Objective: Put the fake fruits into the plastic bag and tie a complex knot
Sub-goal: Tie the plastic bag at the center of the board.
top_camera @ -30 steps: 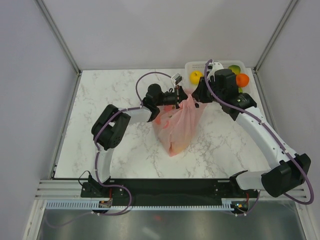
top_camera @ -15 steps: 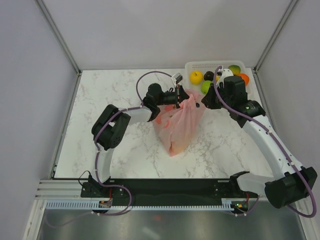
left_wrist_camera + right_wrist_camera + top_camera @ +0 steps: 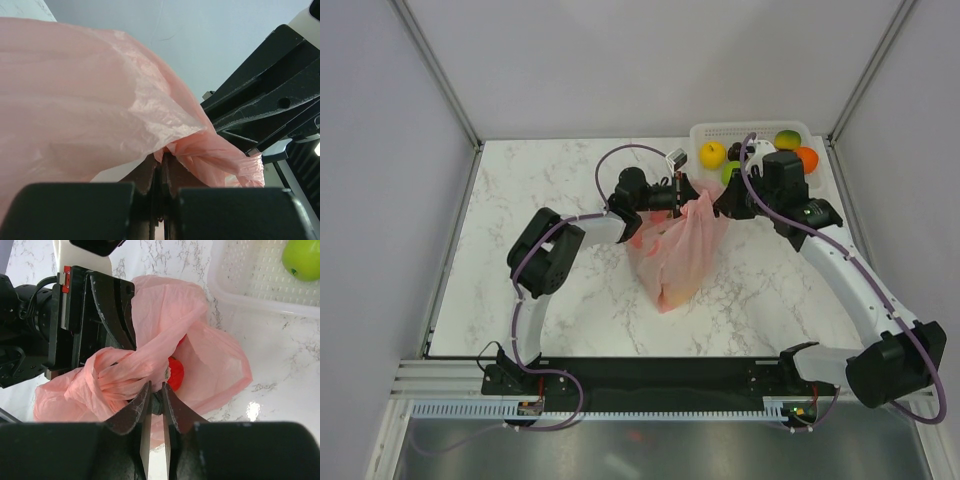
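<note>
The pink plastic bag (image 3: 675,250) stands on the marble table with a red fake fruit (image 3: 175,374) showing through its mouth. My left gripper (image 3: 682,192) (image 3: 162,159) is shut on a fold of the bag's top edge. From the right, my right gripper (image 3: 718,205) (image 3: 156,390) has its jaws pinched nearly together on the twisted pink handle (image 3: 135,367). That handle is bunched into a loose knot (image 3: 102,380) beside the left gripper's fingers. More fake fruits lie in the basket: yellow (image 3: 712,154), green (image 3: 730,172) (image 3: 301,257), orange (image 3: 807,158).
The white lattice basket (image 3: 750,132) (image 3: 250,287) sits at the table's back right corner, just behind the right wrist. A purple cable (image 3: 620,150) loops over the left arm. Grey walls enclose the table on three sides.
The right wrist swung back away from the basket and settled closer to the bag top, and its jaws narrowed onto the handle. The left gripper and the bag stayed put.
</note>
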`<state>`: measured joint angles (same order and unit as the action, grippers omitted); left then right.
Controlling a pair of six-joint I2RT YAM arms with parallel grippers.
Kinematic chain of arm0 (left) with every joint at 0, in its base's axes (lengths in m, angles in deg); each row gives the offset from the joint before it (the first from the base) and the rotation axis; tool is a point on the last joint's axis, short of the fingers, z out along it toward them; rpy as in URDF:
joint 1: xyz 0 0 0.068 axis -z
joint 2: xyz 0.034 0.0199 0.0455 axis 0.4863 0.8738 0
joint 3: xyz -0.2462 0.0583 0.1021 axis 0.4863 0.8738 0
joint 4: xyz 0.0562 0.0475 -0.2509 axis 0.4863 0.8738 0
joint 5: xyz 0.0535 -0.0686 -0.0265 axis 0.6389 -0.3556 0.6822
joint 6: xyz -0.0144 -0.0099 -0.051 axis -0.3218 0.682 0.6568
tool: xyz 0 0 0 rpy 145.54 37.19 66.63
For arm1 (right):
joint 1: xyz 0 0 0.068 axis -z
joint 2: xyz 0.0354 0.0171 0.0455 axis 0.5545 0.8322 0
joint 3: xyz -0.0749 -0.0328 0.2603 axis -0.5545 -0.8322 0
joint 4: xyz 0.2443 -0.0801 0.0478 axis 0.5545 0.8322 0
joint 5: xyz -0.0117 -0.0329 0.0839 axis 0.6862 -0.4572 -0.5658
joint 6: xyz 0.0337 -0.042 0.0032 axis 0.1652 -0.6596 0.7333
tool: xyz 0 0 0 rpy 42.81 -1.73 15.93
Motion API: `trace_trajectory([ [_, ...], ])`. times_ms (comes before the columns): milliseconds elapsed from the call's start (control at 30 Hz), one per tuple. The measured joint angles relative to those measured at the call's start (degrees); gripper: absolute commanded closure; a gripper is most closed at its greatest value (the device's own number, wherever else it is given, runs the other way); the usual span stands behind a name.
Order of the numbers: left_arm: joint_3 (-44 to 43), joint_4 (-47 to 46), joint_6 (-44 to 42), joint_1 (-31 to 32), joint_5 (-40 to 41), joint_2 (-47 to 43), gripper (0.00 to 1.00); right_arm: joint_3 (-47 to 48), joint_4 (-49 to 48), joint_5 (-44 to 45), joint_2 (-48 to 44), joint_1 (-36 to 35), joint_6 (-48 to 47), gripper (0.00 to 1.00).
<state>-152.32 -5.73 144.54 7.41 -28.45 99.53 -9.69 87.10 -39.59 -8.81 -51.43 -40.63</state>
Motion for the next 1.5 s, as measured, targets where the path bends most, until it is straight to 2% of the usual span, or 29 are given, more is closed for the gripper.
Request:
trace_trajectory([
  [400, -2.36, 3.06, -0.66, 0.44, -0.92, 0.81, 0.98, 2.21, -1.95, -3.02, 3.67, 0.04, 0.24, 0.77],
  [733, -3.21, 4.22, -1.49, 0.63, -1.60, 0.92, 0.98, 2.54, -1.88, -3.45, 4.02, 0.31, 0.63, 0.66],
  [1500, -8.22, 7.45, -2.80, 0.96, -4.63, 3.74, 0.98, 3.61, -1.11, -4.52, 5.07, 0.74, -0.07, 0.63],
])
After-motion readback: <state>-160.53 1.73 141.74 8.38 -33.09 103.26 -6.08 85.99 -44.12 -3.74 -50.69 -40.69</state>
